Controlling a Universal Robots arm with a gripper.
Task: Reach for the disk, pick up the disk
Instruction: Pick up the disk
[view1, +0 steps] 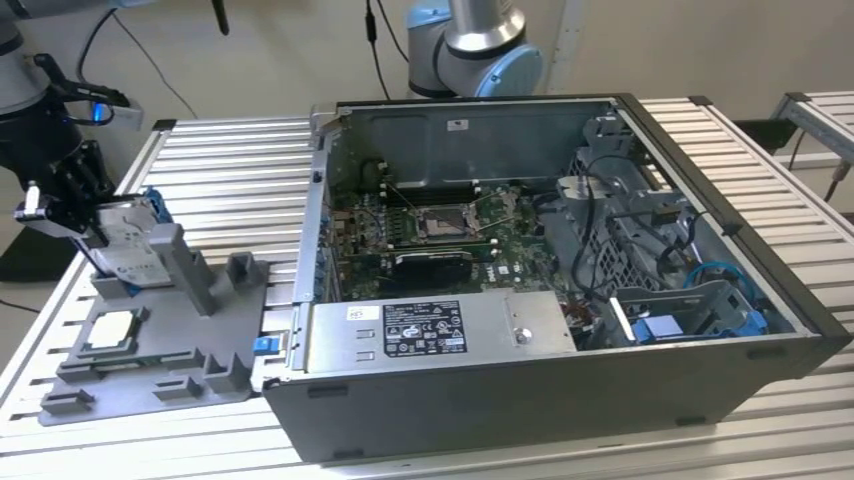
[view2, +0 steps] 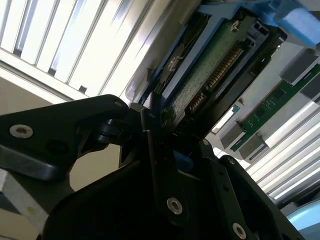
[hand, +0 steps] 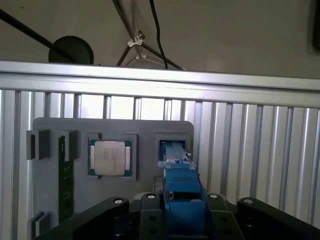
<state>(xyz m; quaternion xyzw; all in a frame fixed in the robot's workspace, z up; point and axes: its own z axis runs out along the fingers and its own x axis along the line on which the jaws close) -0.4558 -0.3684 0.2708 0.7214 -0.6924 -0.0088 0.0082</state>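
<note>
The gripper (hand: 184, 216) is clamped on the disk (hand: 181, 181), fingers (hand: 150, 212) against both sides of its blue frame. Beyond the fingertips, the disk stands in a grey holder (hand: 145, 131).

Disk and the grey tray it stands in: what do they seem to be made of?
The disk body looks like bare silver metal with a dull sheen and a white label. Its frame looks like bright blue moulded plastic, evenly coloured. In the second wrist view its circuit board is green, with metal contacts. The tray is matte grey, probably plastic, though painted metal is possible.
</note>
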